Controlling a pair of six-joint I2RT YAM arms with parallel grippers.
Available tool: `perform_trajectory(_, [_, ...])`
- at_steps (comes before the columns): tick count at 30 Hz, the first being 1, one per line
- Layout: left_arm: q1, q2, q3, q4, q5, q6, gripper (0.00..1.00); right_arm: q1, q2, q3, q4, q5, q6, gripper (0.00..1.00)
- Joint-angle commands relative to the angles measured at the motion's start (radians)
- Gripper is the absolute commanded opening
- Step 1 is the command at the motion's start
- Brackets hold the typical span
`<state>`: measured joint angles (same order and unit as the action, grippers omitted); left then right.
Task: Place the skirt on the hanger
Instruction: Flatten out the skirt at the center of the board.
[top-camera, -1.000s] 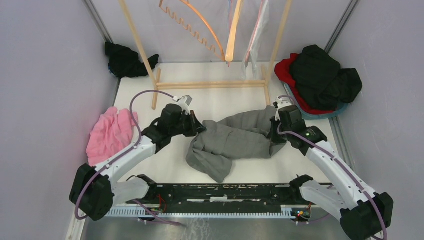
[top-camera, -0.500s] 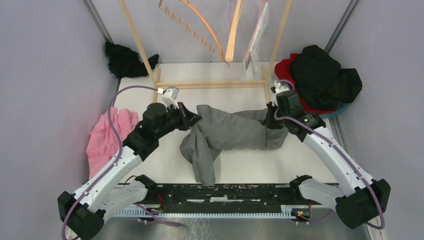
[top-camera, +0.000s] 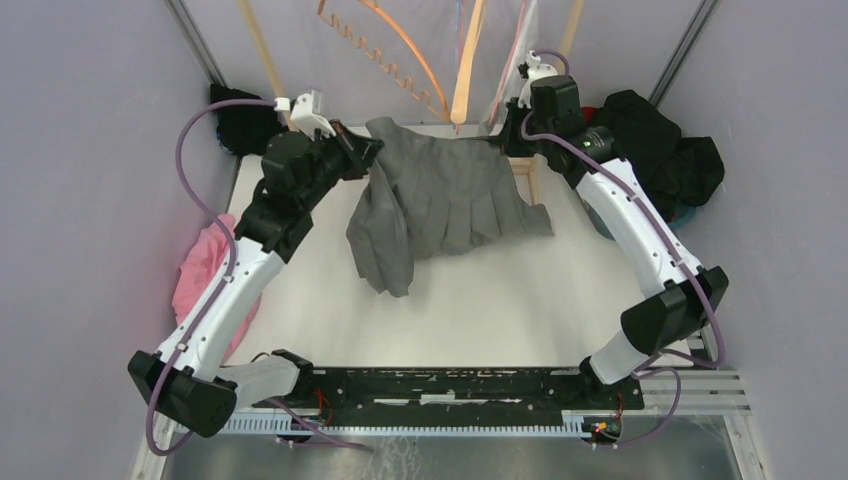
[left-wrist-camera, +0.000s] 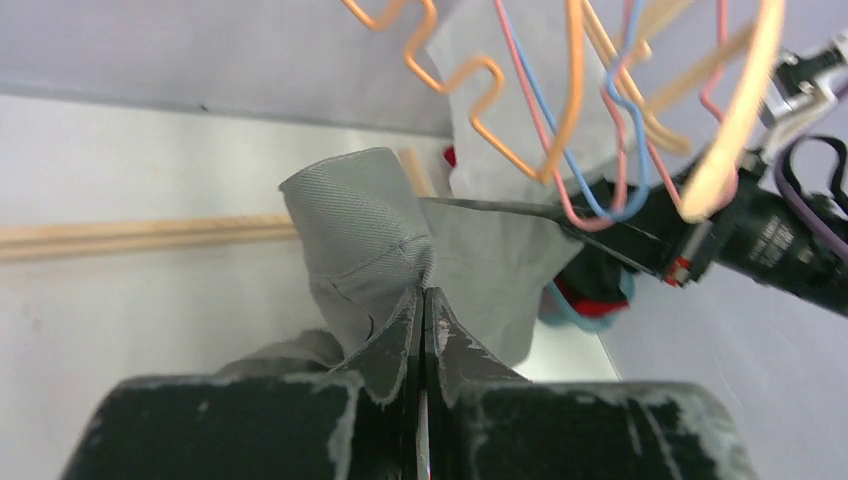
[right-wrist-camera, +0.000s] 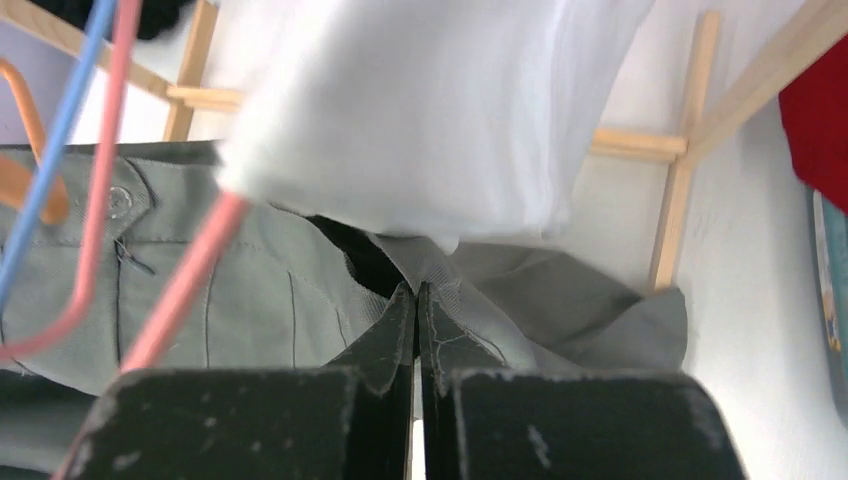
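Note:
The grey skirt (top-camera: 440, 195) hangs spread between my two grippers, its waistband pulled taut and its hem trailing over the table. My left gripper (top-camera: 368, 148) is shut on the waistband's left end (left-wrist-camera: 360, 230), fingertips (left-wrist-camera: 423, 292) pinched on a fold. Shut on the right end (right-wrist-camera: 470, 300) is my right gripper (top-camera: 506, 140), also seen in its wrist view (right-wrist-camera: 416, 288). Just behind and above the skirt hang an orange wire hanger (top-camera: 400, 50), a wooden hanger (top-camera: 465, 70) and pink and blue wire hangers (left-wrist-camera: 600, 150).
A wooden rack (top-camera: 262, 60) stands at the back with a white garment (right-wrist-camera: 430, 110) on it. A pink cloth (top-camera: 205, 270) lies at the left, black cloth (top-camera: 235, 105) at the back left, and a black and red clothes pile (top-camera: 660, 150) at the right.
Both arms have lifted the skirt off the table and carried it back toward the rack. The skirt went from a crumpled heap to a spread, hanging sheet.

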<state>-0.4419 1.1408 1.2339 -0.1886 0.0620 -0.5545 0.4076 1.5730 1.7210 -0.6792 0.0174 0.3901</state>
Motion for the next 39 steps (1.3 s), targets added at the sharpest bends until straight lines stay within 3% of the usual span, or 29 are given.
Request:
perform_trajectory(1, [0.071, 0.006, 0.049, 0.201, 0.014, 0.070, 0.03, -0.004, 0.022, 0.115, 0.097, 0.051, -0.025, 0.01])
perform_trajectory(6, [0.075, -0.098, -0.187, 0.477, 0.018, 0.083, 0.03, -0.004, -0.084, -0.101, 0.257, 0.072, -0.041, 0.01])
perform_trajectory(12, [0.073, -0.352, -0.769, 0.858, 0.164, -0.061, 0.10, -0.002, -0.291, -0.560, 0.451, -0.017, 0.000, 0.01])
perform_trajectory(14, [0.070, -0.436, -0.919, 0.902, 0.180, -0.130, 0.13, 0.003, -0.346, -0.696, 0.482, -0.064, 0.026, 0.01])
perform_trajectory(17, [0.052, -0.560, -1.040, 0.823, 0.182, -0.203, 0.19, 0.033, -0.396, -0.863, 0.496, -0.089, 0.053, 0.01])
perform_trajectory(24, [0.046, -0.843, -1.016, 0.304, 0.126, -0.241, 0.42, 0.099, -0.551, -1.077, 0.395, -0.086, 0.145, 0.02])
perform_trajectory(27, [0.045, -0.884, -0.984, 0.133, 0.114, -0.245, 0.49, 0.134, -0.615, -1.105, 0.305, -0.071, 0.171, 0.09])
perform_trajectory(33, [0.042, -0.640, -0.948, 0.068, 0.163, -0.244, 0.49, 0.171, -0.677, -1.069, 0.174, 0.004, 0.152, 0.18])
perform_trajectory(39, [0.001, -0.357, -0.805, -0.019, 0.124, -0.175, 0.50, 0.184, -0.609, -0.982, 0.143, 0.115, 0.068, 0.29])
